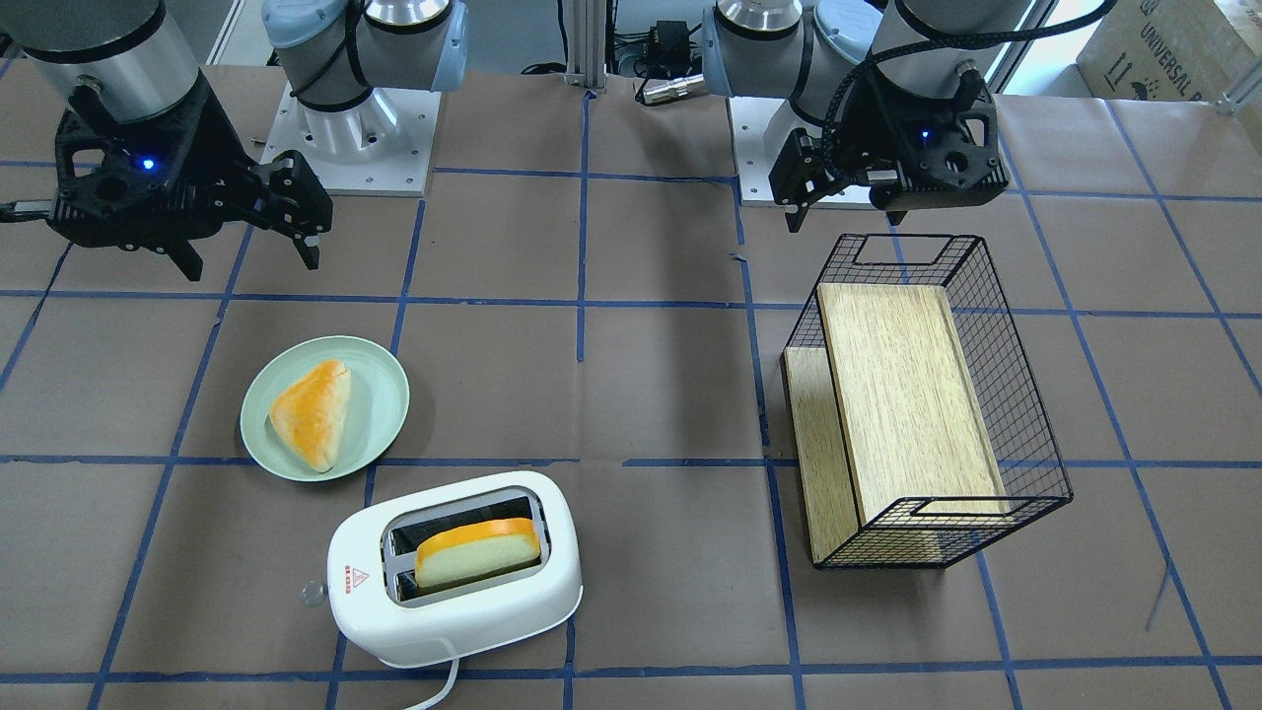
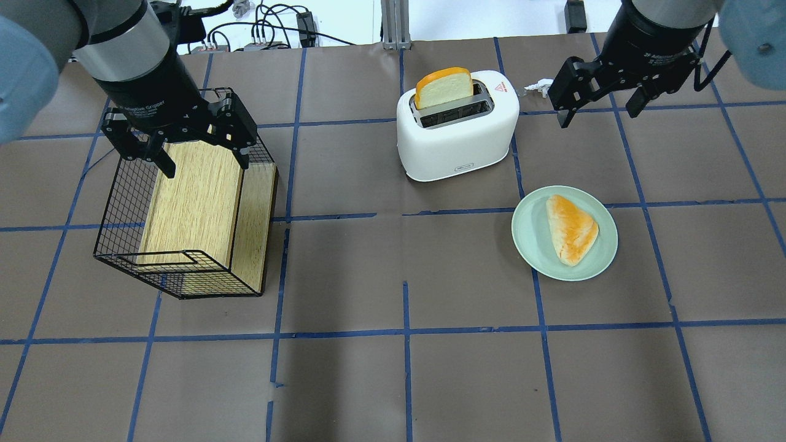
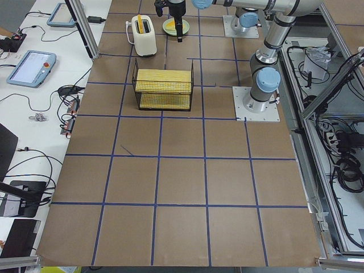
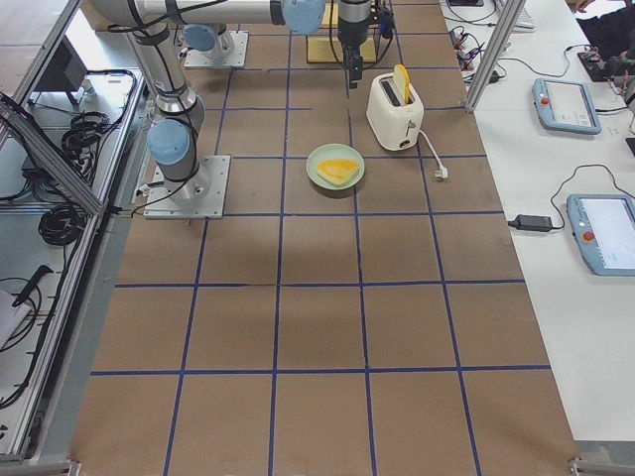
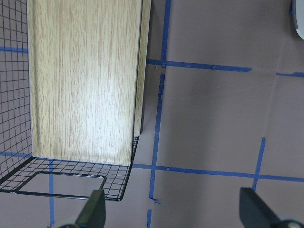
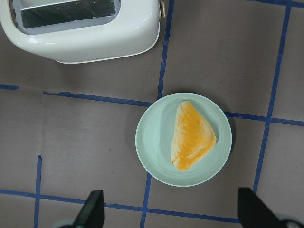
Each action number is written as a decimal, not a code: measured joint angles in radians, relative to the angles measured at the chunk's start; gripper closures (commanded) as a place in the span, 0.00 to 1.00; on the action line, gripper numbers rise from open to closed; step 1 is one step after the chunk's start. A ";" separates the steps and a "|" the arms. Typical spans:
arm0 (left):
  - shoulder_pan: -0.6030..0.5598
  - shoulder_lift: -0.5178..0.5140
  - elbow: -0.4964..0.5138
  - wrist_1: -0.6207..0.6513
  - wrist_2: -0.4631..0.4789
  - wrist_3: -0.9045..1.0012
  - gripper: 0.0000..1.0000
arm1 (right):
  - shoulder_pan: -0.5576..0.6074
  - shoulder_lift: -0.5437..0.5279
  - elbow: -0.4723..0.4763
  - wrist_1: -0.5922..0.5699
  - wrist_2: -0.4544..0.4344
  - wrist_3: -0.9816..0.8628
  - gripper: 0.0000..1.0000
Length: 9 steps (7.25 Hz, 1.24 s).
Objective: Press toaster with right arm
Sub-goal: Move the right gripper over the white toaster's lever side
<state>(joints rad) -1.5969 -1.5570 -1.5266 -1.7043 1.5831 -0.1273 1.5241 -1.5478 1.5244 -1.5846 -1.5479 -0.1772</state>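
Two black two-finger grippers hang over the brown paper-covered table (image 2: 405, 380) with its blue tape grid, and neither holds anything. The white rounded plastic two-slot toaster (image 2: 457, 126) stands upright on the far side of the table from the robot, slightly to the robot's right of centre. A thick bread slice (image 2: 443, 88) with an orange crust stands high out of one slot. A small red triangle sticker (image 2: 501, 88) sits on the toaster's top at its robot's-right end. A clear knob (image 1: 313, 593) juts from that same end, and a white cord (image 1: 449, 675) trails from the side away from the robot. Near the toaster but apart from it, closer to the robot, a round pale green plate (image 2: 528, 236) carries a triangular golden pastry (image 2: 571, 228). The right gripper (image 2: 597, 113), on the silver-grey right arm (image 1: 99, 59), hovers high with its fingers spread wide. Its wrist camera looks down on the plate, with the toaster at the upper left of that view, and the gripper does not touch the toaster. The left gripper (image 2: 204, 164) is likewise spread wide, high up near a black wire basket (image 2: 123, 202) holding pale wooden boards, well apart from the toaster.
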 measured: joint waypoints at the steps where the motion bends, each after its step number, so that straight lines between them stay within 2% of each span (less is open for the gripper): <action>1: 0.000 0.000 0.000 0.000 0.000 0.000 0.00 | 0.000 0.000 0.000 0.000 0.000 0.000 0.00; 5: 0.000 0.000 -0.001 0.000 0.000 0.000 0.00 | 0.000 -0.001 -0.001 -0.001 -0.002 0.009 0.00; 6: 0.000 0.000 -0.001 0.000 0.000 0.000 0.00 | 0.001 0.003 -0.001 -0.009 0.003 0.009 0.05; 7: 0.000 0.000 -0.001 0.000 0.000 0.000 0.00 | 0.000 0.014 -0.004 -0.031 0.009 0.006 0.43; 8: 0.000 0.000 -0.001 0.000 0.000 0.000 0.00 | -0.001 0.032 -0.011 -0.060 0.014 0.002 0.94; 9: 0.000 0.000 0.000 0.000 0.000 0.000 0.00 | -0.004 0.054 -0.024 -0.084 0.021 0.000 0.97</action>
<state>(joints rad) -1.5969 -1.5570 -1.5268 -1.7043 1.5831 -0.1273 1.5197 -1.4937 1.5007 -1.6689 -1.5272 -0.1775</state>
